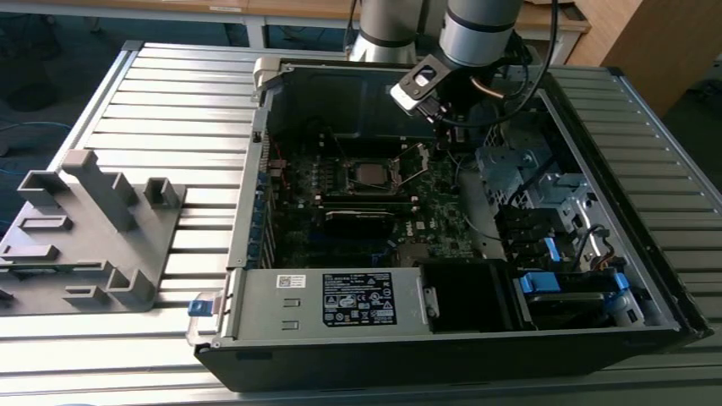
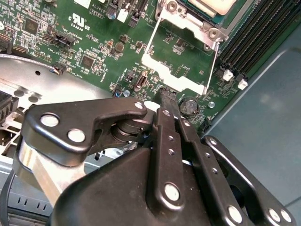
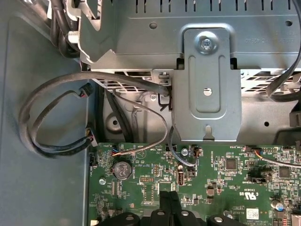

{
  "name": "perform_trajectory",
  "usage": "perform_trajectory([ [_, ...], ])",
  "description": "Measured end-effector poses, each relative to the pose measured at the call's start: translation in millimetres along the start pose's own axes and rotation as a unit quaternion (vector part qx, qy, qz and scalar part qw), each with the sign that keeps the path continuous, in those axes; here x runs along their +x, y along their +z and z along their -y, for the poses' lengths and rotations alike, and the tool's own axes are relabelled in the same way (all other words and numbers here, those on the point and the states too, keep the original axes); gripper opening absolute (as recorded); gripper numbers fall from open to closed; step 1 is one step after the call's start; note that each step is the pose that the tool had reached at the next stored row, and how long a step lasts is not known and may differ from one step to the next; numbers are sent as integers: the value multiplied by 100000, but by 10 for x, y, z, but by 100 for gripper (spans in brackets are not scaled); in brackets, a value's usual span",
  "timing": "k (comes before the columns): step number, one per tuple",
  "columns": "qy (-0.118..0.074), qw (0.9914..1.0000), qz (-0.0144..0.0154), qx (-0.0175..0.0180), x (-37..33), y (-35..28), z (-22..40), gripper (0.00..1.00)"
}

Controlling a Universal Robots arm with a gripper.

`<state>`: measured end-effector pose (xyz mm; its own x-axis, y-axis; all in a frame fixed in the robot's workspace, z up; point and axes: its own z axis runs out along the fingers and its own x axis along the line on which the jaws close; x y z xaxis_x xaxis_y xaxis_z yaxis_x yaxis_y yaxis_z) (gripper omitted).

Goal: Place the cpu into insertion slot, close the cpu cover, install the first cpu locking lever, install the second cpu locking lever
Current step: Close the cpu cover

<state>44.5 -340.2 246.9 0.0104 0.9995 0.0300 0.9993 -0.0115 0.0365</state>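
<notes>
Jaws clenched together at the gripper (image 2: 165,94) tip, no gap betw. the fingers (image 3: 164,207) in both wrist views. In the second wrist view the tip sits right at the edge of the cover (image 2: 169,70). Can't tell if it touches or pinches that edge, since the gripper body hides the area under it. Cover is flipped open, and green board (image 3: 225,188) shows thru its window. Cpu (image 1: 367,174) lies flat in the slot (image 1: 341,174) at centre of the exterior view, a bit toward that view's left of the gripper. In the second wrist view it's cut off by the frame edge. Beyond the fingers in the first wrist view: coin cell (image 3: 122,169), looped cables (image 3: 47,103) and a grey bracket (image 3: 207,84). Arm (image 1: 479,25) drops in from top centre of the exterior view, w/ its lower end dark and hard to make out against the case (image 1: 243,220). Grey fixture (image 1: 90,228) sits at lower left on the slatted table (image 1: 169,110).
</notes>
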Motion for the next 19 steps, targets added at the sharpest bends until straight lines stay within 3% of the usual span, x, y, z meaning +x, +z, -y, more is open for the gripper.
perform_trajectory([
  [6, 7, 100000, 3, -1, 0, -1, 30, 11],
  [16, 2, 100000, 5, -57, -2, -6, 151, 11],
  [19, -2, 100000, 1, -64, -2, -6, 158, 11],
])
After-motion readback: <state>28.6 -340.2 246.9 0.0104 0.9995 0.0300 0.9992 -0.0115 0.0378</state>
